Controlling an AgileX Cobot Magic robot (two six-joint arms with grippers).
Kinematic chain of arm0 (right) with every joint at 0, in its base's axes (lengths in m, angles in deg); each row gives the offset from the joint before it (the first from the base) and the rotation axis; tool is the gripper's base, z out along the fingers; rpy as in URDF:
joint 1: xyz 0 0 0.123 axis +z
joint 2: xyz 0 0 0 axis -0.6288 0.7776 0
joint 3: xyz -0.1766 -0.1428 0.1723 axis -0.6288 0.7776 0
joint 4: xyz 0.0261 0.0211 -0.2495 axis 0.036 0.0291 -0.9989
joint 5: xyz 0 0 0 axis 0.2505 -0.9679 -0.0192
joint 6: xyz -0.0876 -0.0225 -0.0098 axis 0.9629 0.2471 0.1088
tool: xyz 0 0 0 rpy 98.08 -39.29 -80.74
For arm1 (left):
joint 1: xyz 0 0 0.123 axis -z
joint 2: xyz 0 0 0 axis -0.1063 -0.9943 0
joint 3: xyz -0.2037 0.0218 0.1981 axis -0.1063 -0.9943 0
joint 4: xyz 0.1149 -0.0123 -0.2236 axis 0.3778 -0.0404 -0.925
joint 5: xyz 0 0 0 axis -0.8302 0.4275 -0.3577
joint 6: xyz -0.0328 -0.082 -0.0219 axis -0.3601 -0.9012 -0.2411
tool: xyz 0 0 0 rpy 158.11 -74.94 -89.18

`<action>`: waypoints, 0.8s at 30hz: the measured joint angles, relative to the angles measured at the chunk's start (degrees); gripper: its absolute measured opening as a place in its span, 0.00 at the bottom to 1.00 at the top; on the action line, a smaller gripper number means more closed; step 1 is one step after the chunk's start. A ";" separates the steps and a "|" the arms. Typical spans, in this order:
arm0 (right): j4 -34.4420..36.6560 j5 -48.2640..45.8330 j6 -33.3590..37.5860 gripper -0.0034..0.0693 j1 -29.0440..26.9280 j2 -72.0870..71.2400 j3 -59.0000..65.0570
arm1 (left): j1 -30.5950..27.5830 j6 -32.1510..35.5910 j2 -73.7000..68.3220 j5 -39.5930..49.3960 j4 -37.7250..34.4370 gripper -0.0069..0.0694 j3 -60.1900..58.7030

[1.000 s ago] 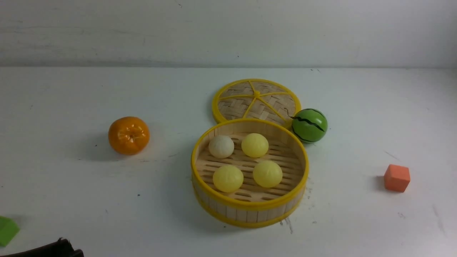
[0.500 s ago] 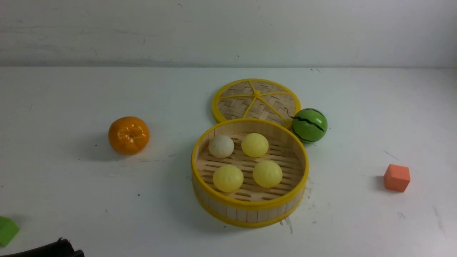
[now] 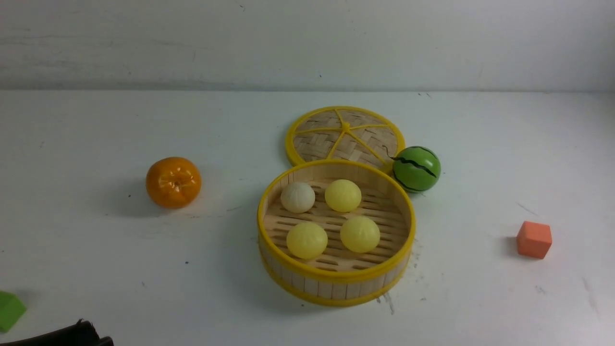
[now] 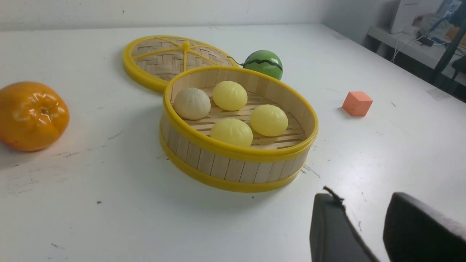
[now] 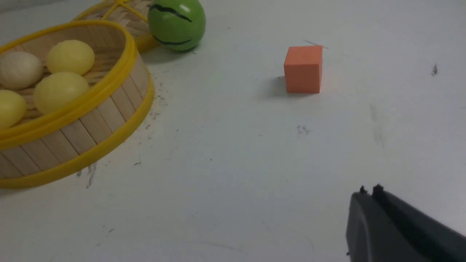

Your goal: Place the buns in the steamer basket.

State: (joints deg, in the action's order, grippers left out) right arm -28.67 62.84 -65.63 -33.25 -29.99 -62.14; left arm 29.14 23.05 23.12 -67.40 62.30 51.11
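Observation:
The steamer basket (image 3: 336, 277) stands at the table's middle. Inside it lie the buns: one off-white (image 3: 298, 197) and three pale yellow (image 3: 342, 195), (image 3: 307, 240), (image 3: 360, 234). They also show in the left wrist view (image 4: 232, 131) and the right wrist view (image 5: 60, 91). My left gripper (image 4: 362, 198) is open and empty, high over the table, near the front and apart from the basket (image 4: 233, 165). Only a black part of it shows at the front view's bottom left (image 3: 72, 336). My right gripper (image 5: 369, 191) is shut and empty, on the near right, away from the basket (image 5: 83, 145).
The woven lid (image 3: 345, 136) lies flat behind the basket. A green striped watermelon ball (image 3: 416, 168) sits against the lid's right. An orange fruit (image 3: 173, 182) sits to the left, an orange cube (image 3: 534, 239) to the right, and a green block (image 3: 9, 310) at the front left edge.

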 joint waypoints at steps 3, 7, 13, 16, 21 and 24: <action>0.00 0.00 0.00 0.05 0.00 0.00 0.00 | 0.00 0.00 0.00 0.00 0.00 0.38 0.00; 0.00 0.00 0.00 0.05 0.00 0.00 0.00 | 0.00 0.00 0.00 -0.06 1.01 0.38 0.00; 0.00 0.00 0.00 0.06 0.00 0.00 0.00 | -2.49 0.00 0.54 -1.48 4.16 0.38 -2.34; 0.00 0.00 0.00 0.07 0.00 0.00 0.00 | -9.69 0.00 3.32 -2.23 1.60 0.28 -4.98; 0.00 0.00 0.00 0.08 0.00 0.00 0.00 | -20.87 0.00 9.83 -2.79 -2.99 0.07 -9.69; 0.00 0.00 0.00 0.08 0.00 0.00 0.00 | -26.09 -0.37 13.24 -3.01 -3.79 0.07 -14.14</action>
State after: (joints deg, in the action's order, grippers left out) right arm -28.67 62.84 -65.63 -33.25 -29.99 -62.14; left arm 3.06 22.68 36.37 -70.41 58.51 36.97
